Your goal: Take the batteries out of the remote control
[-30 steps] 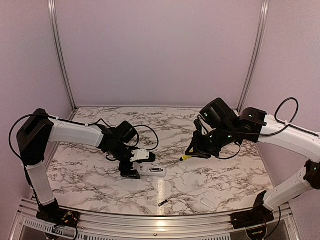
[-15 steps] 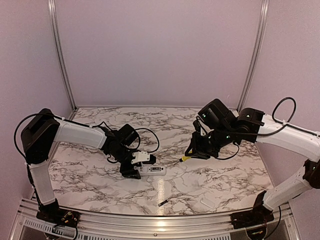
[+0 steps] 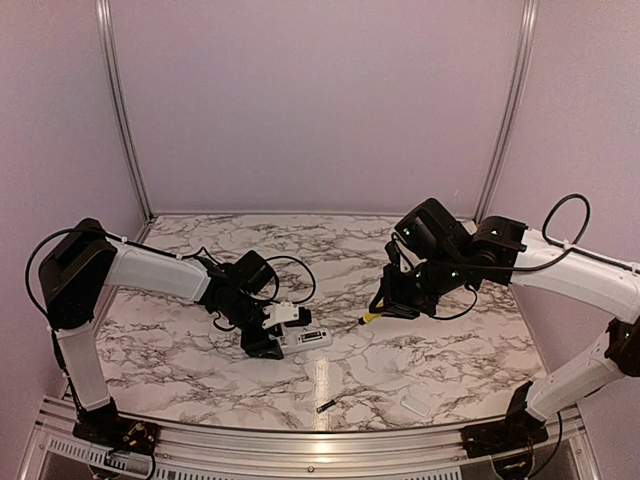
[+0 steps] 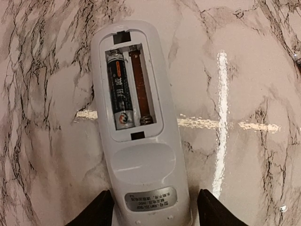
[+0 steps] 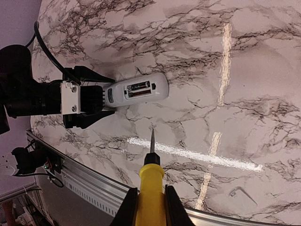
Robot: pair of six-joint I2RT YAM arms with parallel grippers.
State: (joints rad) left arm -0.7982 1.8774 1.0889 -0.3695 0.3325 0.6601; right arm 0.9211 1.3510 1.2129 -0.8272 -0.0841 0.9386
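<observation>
Your left pincer (image 4: 153, 214) is low over the marble table (image 4: 244, 70). The remote control (image 4: 143, 165) lies flat, with its label end between the two fingers (image 4: 99, 212). The fingers stand partly apart, one on each side of this end and very near to its edges. I cannot tell from the pictures whether they press it or not. The rest of the remote control reaches straight out ahead of the fingertips, back face up. In the open compartment (image 4: 132, 89), ahead of the pincer, one battery (image 4: 120, 94) sits in the left slot. The right slot (image 4: 140, 82) beside it shows its brown bottom.

Your right pincer (image 5: 150, 201) is closed tight on the yellow handle of the screwdriver (image 5: 151, 172). It holds the tool above the table, with the dark shaft pointing out ahead of the fingers. The remote control lies ahead of the tip and a little to its left, well apart from it.

A small dark stick, which appears to be the loose battery (image 3: 326, 406), lies near the front edge of the table. It is to the right of the left pincer, nearer to the arm bases, and apart from both pincers. A small flat white cover (image 3: 415, 405) lies along the same edge, nearer to the right pincer's side.
</observation>
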